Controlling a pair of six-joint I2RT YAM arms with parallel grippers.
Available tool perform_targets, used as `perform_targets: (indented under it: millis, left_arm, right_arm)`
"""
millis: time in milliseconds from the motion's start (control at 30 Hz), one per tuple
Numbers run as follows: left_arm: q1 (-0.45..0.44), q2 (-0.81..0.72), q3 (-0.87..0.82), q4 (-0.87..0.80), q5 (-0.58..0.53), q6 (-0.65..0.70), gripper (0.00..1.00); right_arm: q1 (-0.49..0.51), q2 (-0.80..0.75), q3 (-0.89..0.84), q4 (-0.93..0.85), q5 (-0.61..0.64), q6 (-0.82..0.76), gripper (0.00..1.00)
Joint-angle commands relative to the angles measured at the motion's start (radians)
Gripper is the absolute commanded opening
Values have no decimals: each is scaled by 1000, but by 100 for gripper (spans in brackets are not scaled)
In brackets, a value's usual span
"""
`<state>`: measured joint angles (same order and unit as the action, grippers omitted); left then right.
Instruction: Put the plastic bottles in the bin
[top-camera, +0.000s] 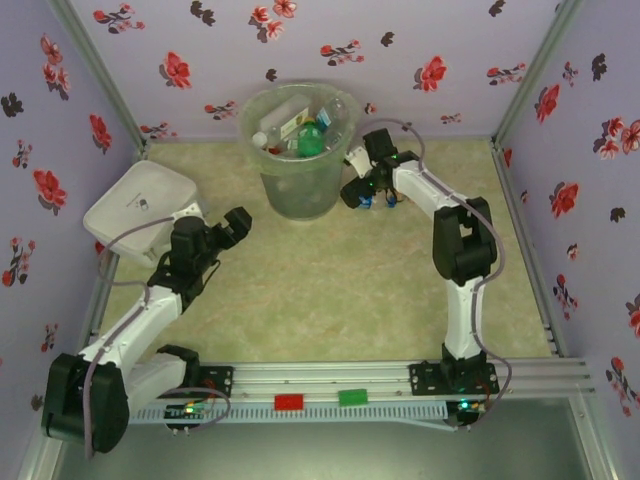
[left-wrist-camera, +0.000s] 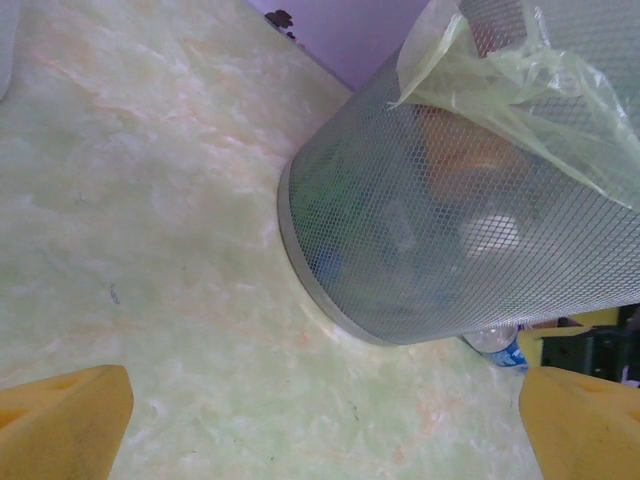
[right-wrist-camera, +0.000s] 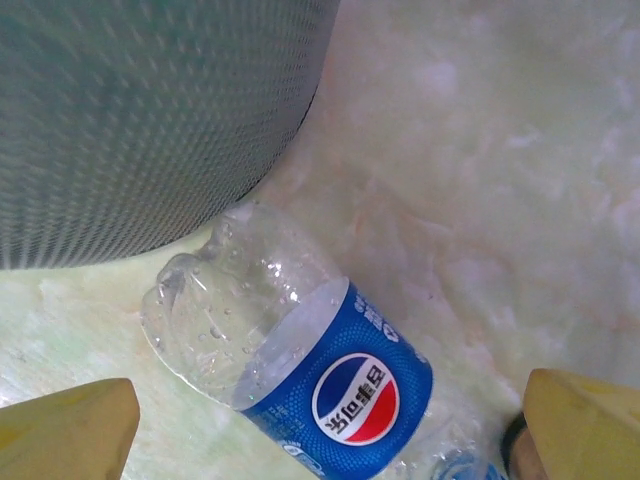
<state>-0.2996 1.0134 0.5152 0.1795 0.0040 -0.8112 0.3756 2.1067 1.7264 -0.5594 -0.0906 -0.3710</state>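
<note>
Bin (top-camera: 300, 150): stood at the far middle of the bench (top-camera: 330, 290), holding several bottles (top-camera: 300, 130). One clear blue-labelled bottle (right-wrist-camera: 300, 370): lay on its side just beside the bin's base, between the wide-open fingers (right-wrist-camera: 65, 430) of the right claw (top-camera: 362, 192), not gripped. Left claw (top-camera: 236, 226): open, empty, near the bin

Over at the left edge of the table (top-camera: 330, 300), toward the far left corner, sits a white rounded-square container (top-camera: 138, 208), fairly deep, tucked right up against the wall. The tabletop is pale green, marbled with faint orange veins. Along the near edge runs a metal rail (top-camera: 330, 375), and on the strip just in front of it are a red block (top-camera: 289, 402) and a green block (top-camera: 352, 397), near each other but not touching. Purple walls (top-camera: 400, 50) with red and dark flowers close in three sides.
</note>
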Motion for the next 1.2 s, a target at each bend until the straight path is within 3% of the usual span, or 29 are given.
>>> perform_targets:
  millis: [0,500,1167]
  left_arm:
    - [10,-19,-12,11,5,-15,100]
    - [12,-15,-12,21,8,-23,100]
    - [11,-46,-26,18,6,-21,100]
  right_arm:
    - [4,36,41,-26,-40,-28,100]
    - [30,65,-11,-30,-53,-19,95]
    - [69,-93,-258,71,26,37,95]
